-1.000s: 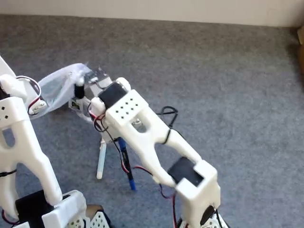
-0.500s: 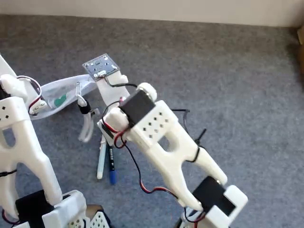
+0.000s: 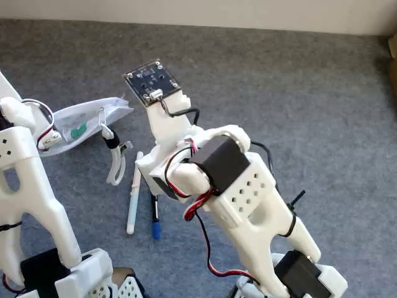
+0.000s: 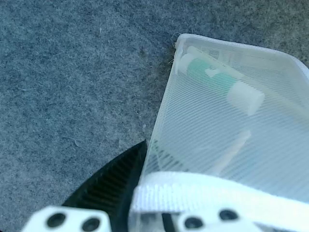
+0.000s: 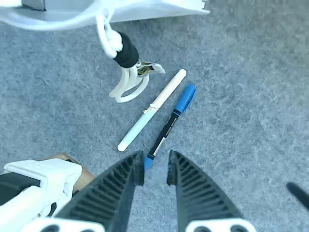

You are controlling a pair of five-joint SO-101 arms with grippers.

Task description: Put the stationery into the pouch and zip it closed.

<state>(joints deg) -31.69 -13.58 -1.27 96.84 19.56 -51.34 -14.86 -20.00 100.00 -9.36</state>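
My left gripper (image 4: 145, 162) is shut on the edge of the translucent mesh pouch (image 4: 227, 145), holding it well above the carpet at the far left (image 3: 87, 121). A green and white item (image 4: 212, 82) lies inside the pouch. Its zip pull (image 5: 126, 72), a cord with a black bead and a white loop, hangs above the carpet. A white pen (image 5: 152, 108) and a blue pen (image 5: 171, 123) lie side by side on the carpet, near the pull. My right gripper (image 5: 155, 166) hovers above the blue pen's near end, its jaws a little apart and empty.
Grey carpet (image 3: 310, 93) covers the floor, with open room to the right. The right arm (image 3: 217, 167) rises over the pens' right side. A pale wall base (image 3: 248, 12) runs along the far edge. The arm bases (image 3: 93, 279) stand at the near edge.
The right arm has lifted. The blue pen has shifted on the carpet. The left arm and pouch stay put.
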